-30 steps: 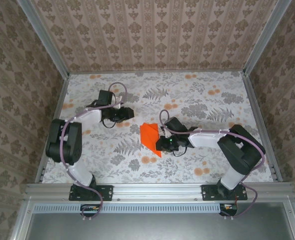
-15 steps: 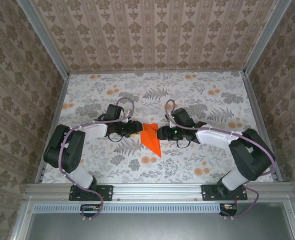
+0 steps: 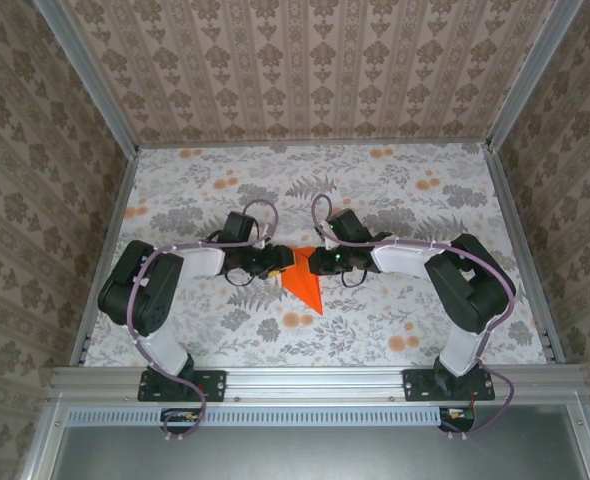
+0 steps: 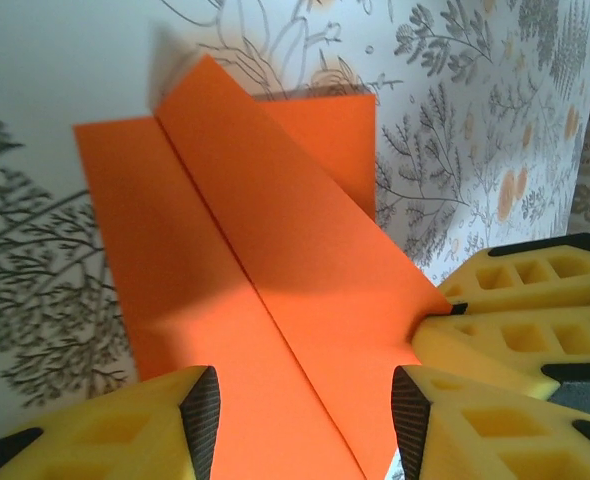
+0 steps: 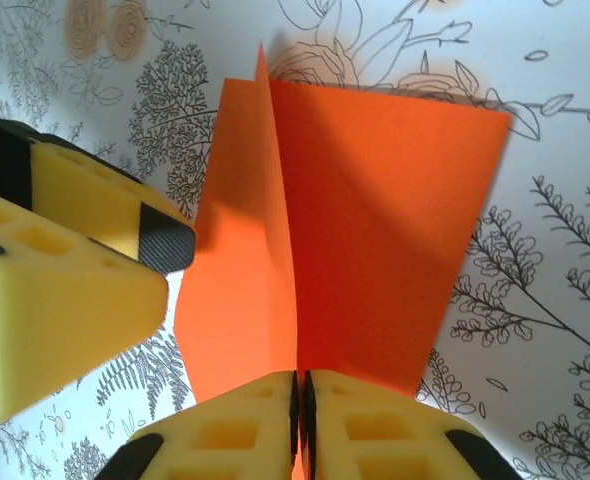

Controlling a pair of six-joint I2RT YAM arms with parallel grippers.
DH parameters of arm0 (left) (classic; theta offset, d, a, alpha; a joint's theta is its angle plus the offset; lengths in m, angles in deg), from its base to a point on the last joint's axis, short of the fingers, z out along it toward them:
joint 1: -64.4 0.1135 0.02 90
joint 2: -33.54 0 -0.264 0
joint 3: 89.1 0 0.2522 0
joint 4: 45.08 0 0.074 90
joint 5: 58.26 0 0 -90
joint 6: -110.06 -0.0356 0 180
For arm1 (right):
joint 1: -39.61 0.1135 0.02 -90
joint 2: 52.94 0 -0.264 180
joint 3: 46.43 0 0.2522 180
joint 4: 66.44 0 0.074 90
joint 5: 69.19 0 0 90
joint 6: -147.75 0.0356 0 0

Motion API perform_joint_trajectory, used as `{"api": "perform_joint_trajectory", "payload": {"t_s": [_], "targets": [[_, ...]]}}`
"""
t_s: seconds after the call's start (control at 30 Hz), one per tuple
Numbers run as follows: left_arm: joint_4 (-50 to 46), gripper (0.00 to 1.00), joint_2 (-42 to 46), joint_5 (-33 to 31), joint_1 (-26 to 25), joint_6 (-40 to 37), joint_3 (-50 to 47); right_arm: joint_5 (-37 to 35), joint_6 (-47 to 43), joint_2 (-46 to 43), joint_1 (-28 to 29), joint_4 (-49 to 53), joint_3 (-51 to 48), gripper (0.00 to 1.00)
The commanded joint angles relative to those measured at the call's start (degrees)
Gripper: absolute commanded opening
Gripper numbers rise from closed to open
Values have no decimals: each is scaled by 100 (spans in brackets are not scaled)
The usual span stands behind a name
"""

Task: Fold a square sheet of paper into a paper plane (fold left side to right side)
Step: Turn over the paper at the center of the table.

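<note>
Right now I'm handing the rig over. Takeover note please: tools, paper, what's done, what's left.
Left tool: open, fingers on either side of the orange sheet, not pinching it.
Right tool: shut on the sheet's raised centre flap.
Sheet: in the middle of the table, between both tools, point toward the arm bases.
Done: creased to a narrower pointed shape, one flap standing up.
Left: lay the left side over onto the right and press flat; probably more folds after that.

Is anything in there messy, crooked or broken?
Nothing is spilled or torn. The orange paper is not lying flat: a creased flap stands up from the table, pinched in the right gripper, while the left gripper straddles it open. That looks like mid-fold, not damage.
</note>
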Motion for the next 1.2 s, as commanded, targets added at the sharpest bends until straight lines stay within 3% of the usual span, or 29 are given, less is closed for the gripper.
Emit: {"api": "perform_joint_trajectory", "payload": {"t_s": [0.0, 0.53, 0.7, 0.8, 0.9, 1.0, 1.17], "targets": [[59, 52, -122, 38, -28, 85, 190, 41, -46, -92, -121, 15, -5, 7], [296, 52, -668, 206, -178, 165, 667, 245, 97, -267, -262, -163, -308, 7], [348, 46, -877, 272, -187, 148, 846, 259, 112, -268, -267, -163, -348, 9], [379, 35, -1009, 340, -196, 141, 1001, 279, 124, -286, -276, -174, -371, 11], [399, 20, -1037, 371, -196, 79, 1118, 288, 140, -351, -306, -161, -402, 16], [315, 8, -935, 356, -196, -32, 1181, 287, 223, -582, -425, -229, -537, 27], [143, 1, -573, 309, -163, -194, 1201, 446, 413, -1251, -788, -464, -960, 50]]}}
